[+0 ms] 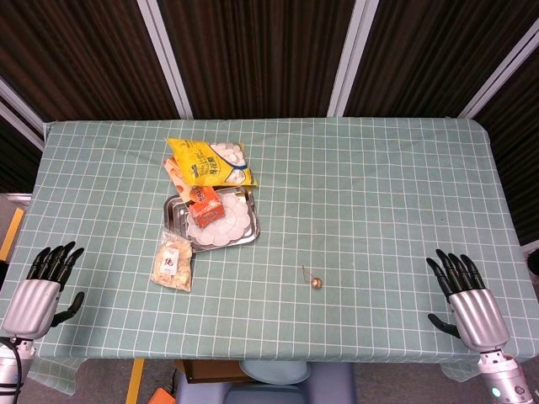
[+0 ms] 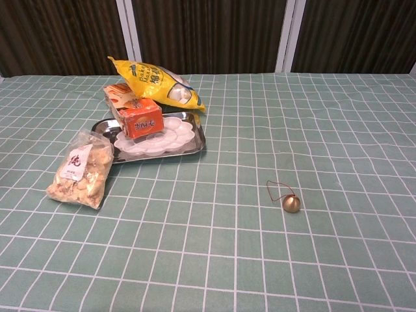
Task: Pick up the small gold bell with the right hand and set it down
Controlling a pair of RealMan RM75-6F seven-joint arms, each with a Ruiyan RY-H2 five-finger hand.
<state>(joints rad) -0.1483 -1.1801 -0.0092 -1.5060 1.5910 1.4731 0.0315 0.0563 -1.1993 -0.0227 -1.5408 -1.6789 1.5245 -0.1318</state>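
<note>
Nearest the robot, at the front edge of the bench, two metallic silver hands with black fingers rest apart from everything else. Its left hand sits at the front left corner, fingers spread and holding nothing. Its right hand sits at the front right, fingers likewise fanned wide and empty. Both hands show only in the head view.

A soft green cloth with a white grid pattern covers the bench.

Between the hands, closer to the right one yet well apart from it, lies the small gold bell. It is round and shiny, with a thin reddish cord looped from its top, and it rests directly on the cloth.

Left of the bell lies a clear plastic bag of pale, lumpy snacks, touching the near left corner of a rectangular steel tray. On the tray sits a white scalloped plate with an orange carton on it. A crinkled yellow packet with white round pieces showing rests at the tray's far edge, propped on the carton.

Beyond the bench stand dark ribbed panels with pale frames.
</note>
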